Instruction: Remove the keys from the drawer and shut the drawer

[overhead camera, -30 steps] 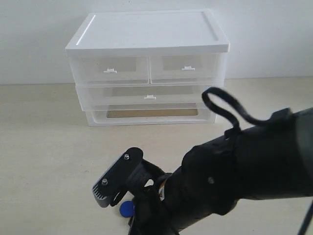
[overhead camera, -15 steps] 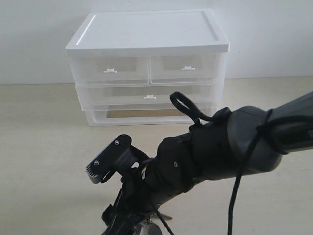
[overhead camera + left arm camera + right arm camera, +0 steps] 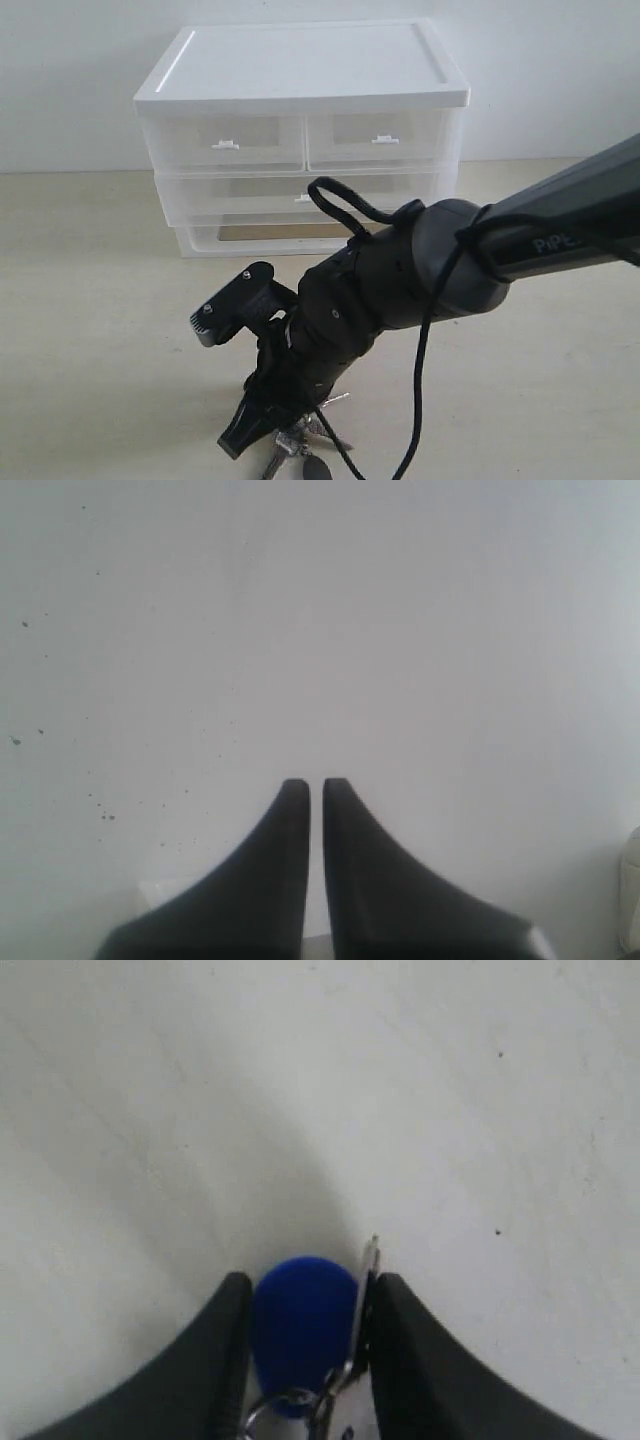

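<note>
The keys (image 3: 318, 432) are down at the table's front edge, silver blades and a dark fob showing beside my right gripper (image 3: 240, 440), which points steeply down. In the right wrist view the blue tag of the keys (image 3: 300, 1330) fills the gap between the jaws of the right gripper (image 3: 305, 1285); one finger touches the tag and a key blade stands pressed against the other. The drawer (image 3: 225, 140), upper left in the unit, is pushed in flush. My left gripper (image 3: 315, 785) is shut and empty before a bare pale surface; the exterior view does not show it.
The white-topped drawer unit (image 3: 300, 60) stands against the back wall, with its upper right drawer (image 3: 380, 135) and full-width lower drawer (image 3: 300, 195) both in. My right arm (image 3: 420, 270) and its cable cross the front of the table.
The right arm swung down and left, bringing the keys from hanging above the table to the surface. Its jaws went wide, then came in around the blue tag. The left gripper stayed still.
</note>
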You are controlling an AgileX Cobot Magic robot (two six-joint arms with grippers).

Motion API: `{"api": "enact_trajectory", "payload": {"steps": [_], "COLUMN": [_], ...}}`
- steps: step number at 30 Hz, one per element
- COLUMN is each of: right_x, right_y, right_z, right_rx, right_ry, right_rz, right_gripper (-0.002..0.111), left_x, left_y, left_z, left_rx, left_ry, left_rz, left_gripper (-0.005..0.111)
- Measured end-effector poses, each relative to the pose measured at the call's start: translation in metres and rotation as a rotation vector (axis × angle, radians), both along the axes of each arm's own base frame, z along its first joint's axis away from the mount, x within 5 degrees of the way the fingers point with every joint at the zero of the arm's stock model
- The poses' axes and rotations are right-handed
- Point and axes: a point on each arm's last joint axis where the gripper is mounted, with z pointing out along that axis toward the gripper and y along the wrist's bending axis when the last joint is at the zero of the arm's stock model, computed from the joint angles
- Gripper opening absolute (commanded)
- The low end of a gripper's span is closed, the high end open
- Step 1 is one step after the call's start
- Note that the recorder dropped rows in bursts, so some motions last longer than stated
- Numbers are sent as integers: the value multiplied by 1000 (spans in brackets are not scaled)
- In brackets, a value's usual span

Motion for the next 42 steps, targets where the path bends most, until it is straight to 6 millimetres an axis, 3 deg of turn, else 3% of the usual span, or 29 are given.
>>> {"api": "enact_trajectory", "payload": {"steps": [9,17,21,23,26,30,35,42], "right_x": [-4,-6,-10,-13,-18,-20,-20,-10], "right_y": [-6,-13,-18,-21,-24,-22,-19,-7], "right_z": [16,77,92,90,78,53,11,4], "right_rx": [-30,51,51,17,-44,-109,-187,-94], "right_ry": [-21,-171,-178,-143,-65,27,109,35], "right_rz": [51,88,87,104,120,151,231,189], "right_gripper": [0,0,6,22,64,105,105,105], "left_x": [0,0,0,0,0,0,0,0], "left_y": [0,0,0,0,0,0,0,0], "left_z": [0,0,0,0,0,0,0,0], "left_rx": [-1,-1,-1,-1,-1,-1,-1,-1], "left_ry": [-2,-2,-2,-2,-2,-2,-2,-2], "left_rz": [0,0,0,0,0,0,0,0], "left_gripper": [4,4,4,4,4,4,4,4]}}
